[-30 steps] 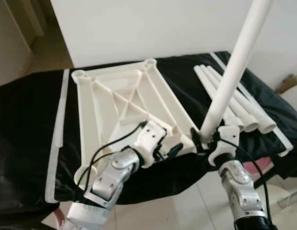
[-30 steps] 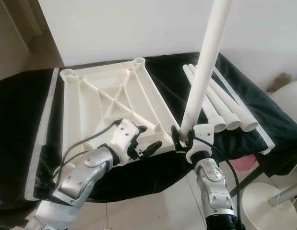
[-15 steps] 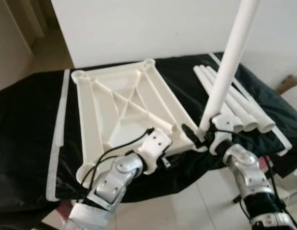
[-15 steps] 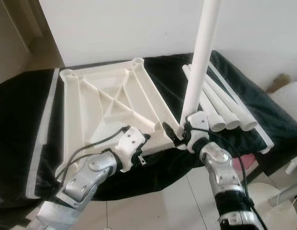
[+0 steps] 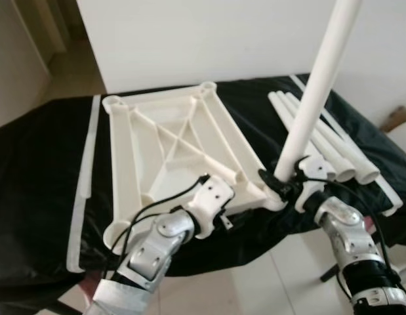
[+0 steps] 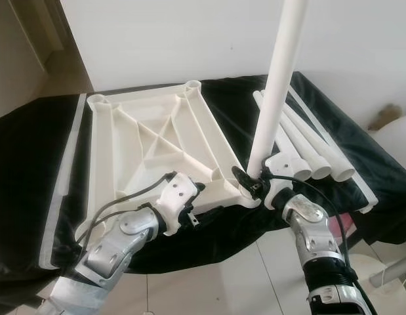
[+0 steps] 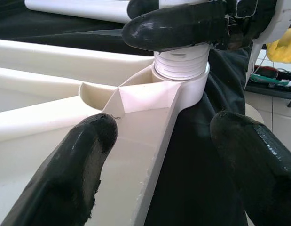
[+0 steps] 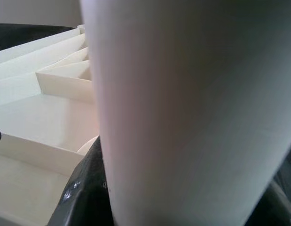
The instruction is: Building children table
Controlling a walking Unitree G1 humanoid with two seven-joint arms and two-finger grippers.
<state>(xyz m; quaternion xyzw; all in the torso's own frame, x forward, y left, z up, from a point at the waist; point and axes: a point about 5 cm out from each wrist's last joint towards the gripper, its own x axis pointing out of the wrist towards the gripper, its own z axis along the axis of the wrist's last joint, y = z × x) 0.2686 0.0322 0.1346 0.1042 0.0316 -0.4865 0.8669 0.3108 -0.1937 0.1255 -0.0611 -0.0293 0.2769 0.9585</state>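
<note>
While upright, leg [image 6: 276,98] sits in right tool [image 6: 255,186].

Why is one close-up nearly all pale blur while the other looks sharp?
Right wrist view: the white table leg sits so close that it is out of focus. Left wrist view: the threaded leg end and corner socket are fairly crisp, the near black fingers soft.

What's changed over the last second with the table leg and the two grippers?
The right gripper has carried the held leg from just off the edge onto the near right corner socket of the upturned tabletop, and the leg now stands straighter. The left gripper barely moved and straddles the tabletop's near edge by that corner. The three spare legs and the black cloth stayed put.
</note>
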